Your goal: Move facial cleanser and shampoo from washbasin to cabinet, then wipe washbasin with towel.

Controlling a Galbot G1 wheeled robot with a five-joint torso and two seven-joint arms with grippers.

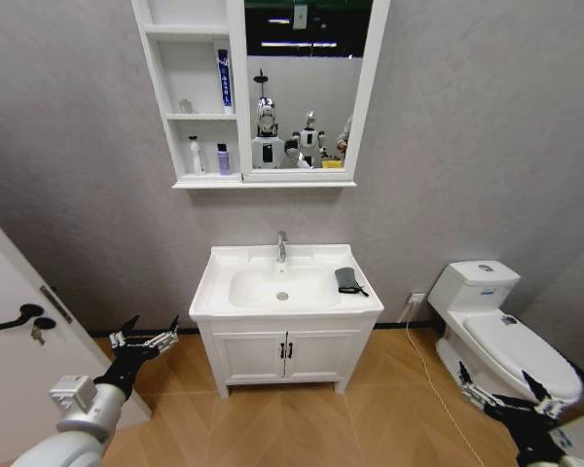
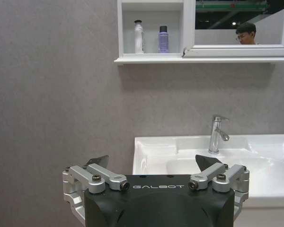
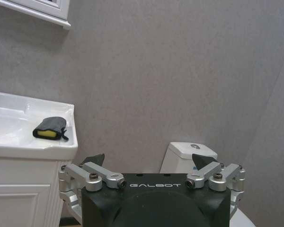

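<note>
The white washbasin [image 1: 224,292] with its chrome tap [image 1: 281,245] stands against the wall. The dark towel [image 1: 347,280] lies folded on its right rim, also seen in the right wrist view [image 3: 49,128]. The cabinet [image 1: 236,97] hangs above. A white bottle [image 1: 195,156] and a purple bottle [image 1: 223,159] stand in its lowest compartment, and a blue tube [image 1: 224,78] in the middle one. I cannot tell which is the facial cleanser or the shampoo. My left gripper [image 1: 148,331] hangs open, low and left of the basin. My right gripper [image 1: 499,379] is open, low by the toilet.
A white toilet [image 1: 496,331] stands to the right of the basin, with a cable running from a wall socket [image 1: 416,299] across the wooden floor. A white door with a black handle [image 1: 19,316] is at the left. A two-door cupboard [image 1: 284,355] sits under the basin.
</note>
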